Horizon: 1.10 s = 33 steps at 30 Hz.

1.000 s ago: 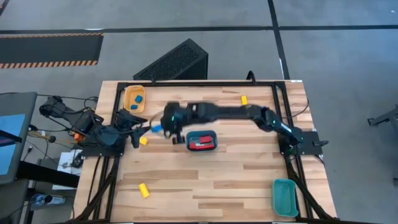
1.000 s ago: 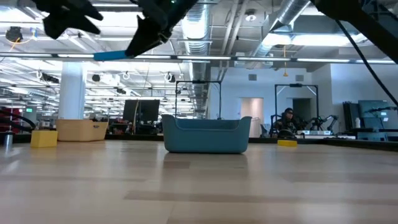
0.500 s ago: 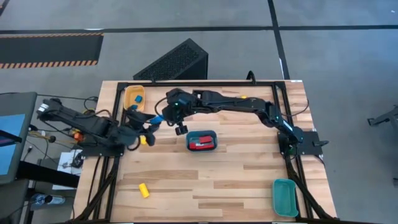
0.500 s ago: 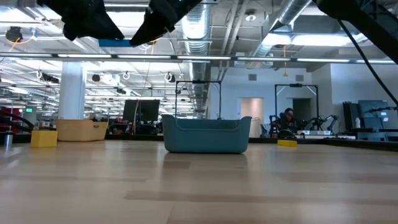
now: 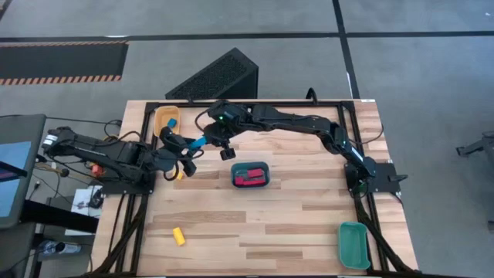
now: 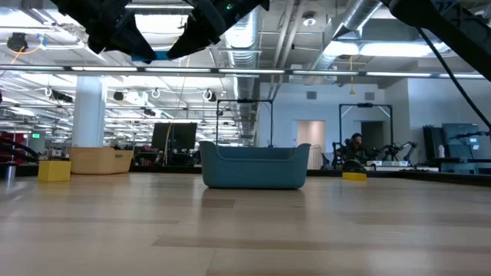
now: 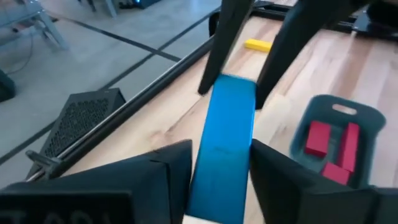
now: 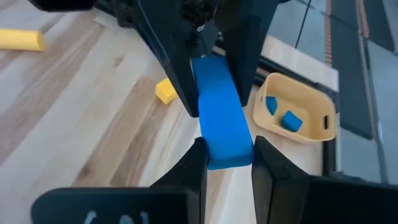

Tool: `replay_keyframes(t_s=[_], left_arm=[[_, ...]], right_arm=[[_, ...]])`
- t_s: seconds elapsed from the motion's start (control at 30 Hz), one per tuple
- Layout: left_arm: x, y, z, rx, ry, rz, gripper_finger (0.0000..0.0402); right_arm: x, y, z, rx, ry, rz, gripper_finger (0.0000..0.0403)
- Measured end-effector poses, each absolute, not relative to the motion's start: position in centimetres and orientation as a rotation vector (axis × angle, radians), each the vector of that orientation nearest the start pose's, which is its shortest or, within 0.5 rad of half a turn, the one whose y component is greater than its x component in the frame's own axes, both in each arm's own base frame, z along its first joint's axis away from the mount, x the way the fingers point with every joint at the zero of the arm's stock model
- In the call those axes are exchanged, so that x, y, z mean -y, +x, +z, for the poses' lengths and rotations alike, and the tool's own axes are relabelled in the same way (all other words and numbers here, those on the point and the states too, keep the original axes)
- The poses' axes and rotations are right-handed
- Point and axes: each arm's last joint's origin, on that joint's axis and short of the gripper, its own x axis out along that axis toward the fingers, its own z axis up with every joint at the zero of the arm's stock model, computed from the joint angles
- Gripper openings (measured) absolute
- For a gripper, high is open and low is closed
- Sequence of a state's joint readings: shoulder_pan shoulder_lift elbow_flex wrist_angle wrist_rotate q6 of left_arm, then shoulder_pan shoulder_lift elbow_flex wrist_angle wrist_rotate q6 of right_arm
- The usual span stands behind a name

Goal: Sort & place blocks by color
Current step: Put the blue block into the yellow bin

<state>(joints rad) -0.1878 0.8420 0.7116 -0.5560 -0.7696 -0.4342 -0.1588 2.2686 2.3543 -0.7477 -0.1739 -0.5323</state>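
Since the earlier frame the right arm has swung toward 11 o'clock on the table [image 5: 255, 208], and the left arm has reached in to meet it. A handover of the blue bar [image 5: 198, 144] is in hand, held in mid-air above the table's 10 o'clock area.

Right pincer [image 5: 207, 140]: clamped on one end of the blue bar; right wrist view shows both fingers [image 8: 186, 171] pressed to its sides. Left pincer [image 5: 187, 147]: fingers straddle the other end, flanking it closely; contact cannot be confirmed, so treat as closing, not yet gripped.

Other items: the yellow-orange tray [image 5: 157, 117] at approx. 11 o'clock holds two blue blocks [image 5: 170, 121]. The teal tray [image 5: 266, 166] at centre holds red blocks [image 5: 248, 180]. Loose yellow blocks lie at 10 o'clock [image 5: 178, 174], 8 o'clock [image 5: 179, 236] and 1 o'clock [image 5: 302, 123]. A second teal tray [image 5: 353, 245] sits at 5 o'clock.

Next move, as judged: left pincer to close fully on the bar, right pincer to release, then left arm to carry the bar to the yellow-orange tray w/ the other blues.
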Motion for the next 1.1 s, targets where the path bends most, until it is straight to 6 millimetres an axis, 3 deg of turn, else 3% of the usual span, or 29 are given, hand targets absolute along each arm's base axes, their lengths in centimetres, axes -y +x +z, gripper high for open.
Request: replay_keyframes(t_s=[0.13,0.33,0.47,0.57,0.73,1.0,1.1], left_arm=[[0.3,16.3,27.3,-0.512,-0.049,0.656,0.0081],[-1.3,15.4,28.1,-0.467,-0.111,0.704,0.0076],[-3.9,13.7,28.1,-0.426,-0.192,1.003,0.0076],[-6.0,12.2,27.2,-0.501,-0.27,1.18,0.0076],[-9.5,10.7,25.3,-0.576,-0.449,1.325,0.0076],[-14.9,9.1,22.7,-0.746,-0.584,1.404,0.0088],[-15.4,9.2,22.1,-0.774,-0.602,1.443,0.0087]], right_arm=[[7.6,49.9,32.9,-0.617,-0.411,0.188,0.0077],[8.4,49.9,33.5,-0.579,-0.375,0.121,0.0085],[10.1,49.7,33.9,-0.573,-0.242,-0.012,0.0119],[12.2,49.2,33.7,-0.595,-0.121,-0.108,0.0152],[16.0,46.3,34.7,-0.665,0.06,-0.284,0.0186],[17.5,42.8,36.4,-0.76,0.184,-0.335,0.0175],[17.3,41.5,37.4,-0.779,0.224,-0.289,0.0159]])
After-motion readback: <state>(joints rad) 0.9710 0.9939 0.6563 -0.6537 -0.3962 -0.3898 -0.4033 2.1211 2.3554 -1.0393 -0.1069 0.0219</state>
